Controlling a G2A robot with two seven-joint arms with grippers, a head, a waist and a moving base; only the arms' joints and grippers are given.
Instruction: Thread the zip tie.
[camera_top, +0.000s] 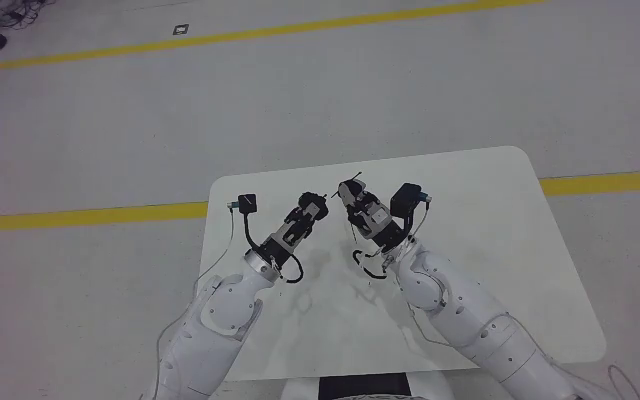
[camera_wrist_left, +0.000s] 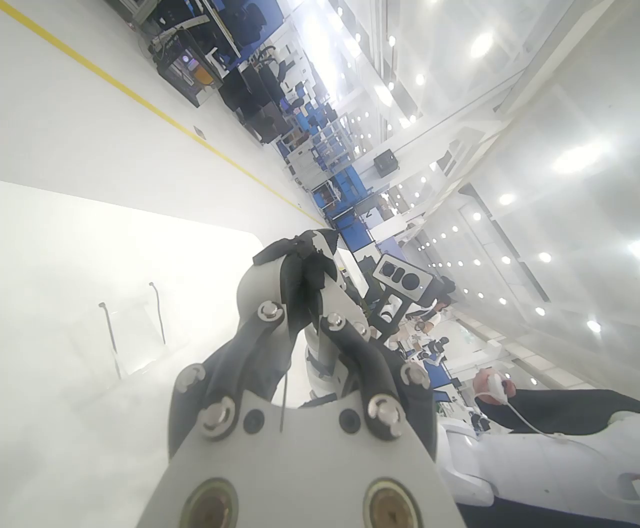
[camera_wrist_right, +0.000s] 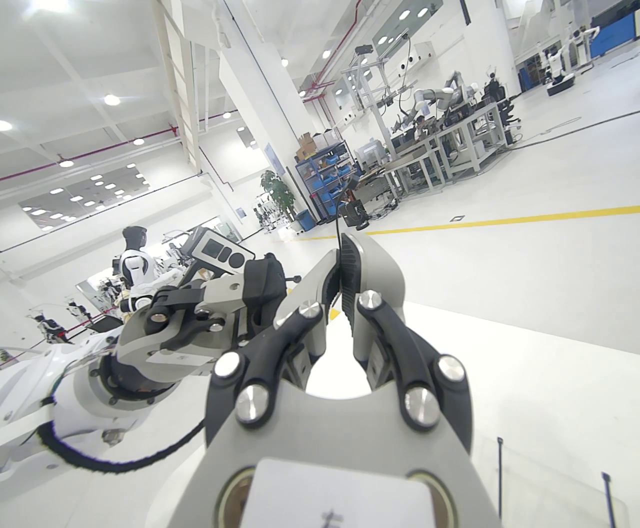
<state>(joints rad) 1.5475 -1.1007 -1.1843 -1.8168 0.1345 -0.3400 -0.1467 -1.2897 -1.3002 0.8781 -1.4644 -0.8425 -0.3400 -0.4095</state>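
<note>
The right gripper (camera_wrist_right: 342, 252) is clenching the zip tie (camera_wrist_right: 339, 220), its pads pressing flat together; the tie's thin black end is sticking out just past the fingertips. The left gripper (camera_wrist_left: 300, 272) is sitting close beside it, tip facing tip, with a small gap showing from above; it is pinching shut on a thin black strip (camera_wrist_left: 283, 400) trailing back between its fingers. Two spare ties (camera_wrist_right: 499, 465) are lying on the table (camera_top: 480, 220), well apart from both grippers.
</note>
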